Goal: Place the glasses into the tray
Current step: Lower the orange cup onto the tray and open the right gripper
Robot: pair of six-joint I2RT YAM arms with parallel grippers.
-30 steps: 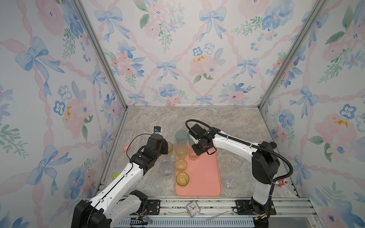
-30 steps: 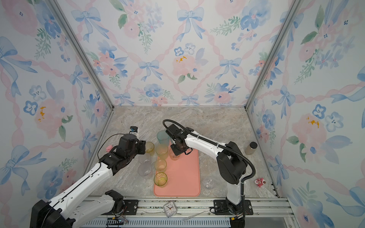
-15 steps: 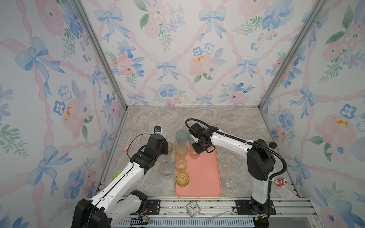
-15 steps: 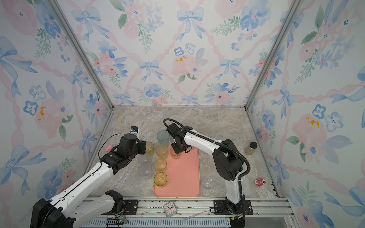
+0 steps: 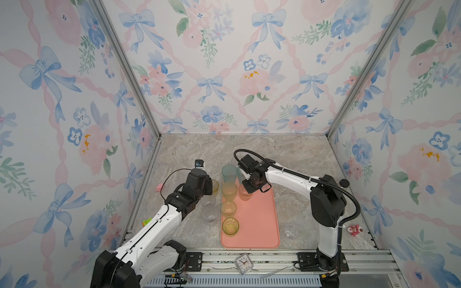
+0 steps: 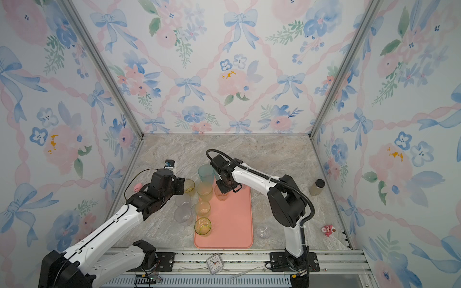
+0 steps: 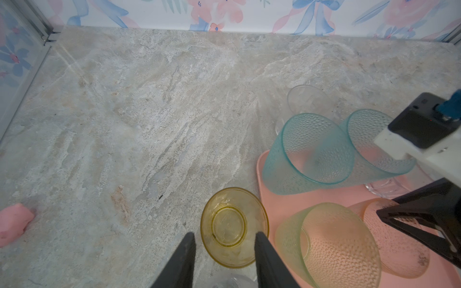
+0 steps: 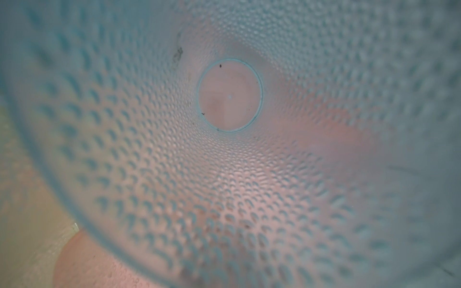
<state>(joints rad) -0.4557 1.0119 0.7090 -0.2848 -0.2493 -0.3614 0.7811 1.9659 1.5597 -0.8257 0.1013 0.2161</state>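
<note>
Right now the jaws of the left gripper (image 7: pixel 224 235) are standing apart above and short of the yellow glass (image 7: pixel 234 224), sitting lower centre just outside the tray (image 7: pixel 262 179). Closing off-centre could be toppling it against neighbouring glasses (image 7: pixel 331 246). Whether the right gripper (image 5: pixel 255 187) is clamping the peach glass (image 5: pixel 245 196) I cannot tell.
</note>
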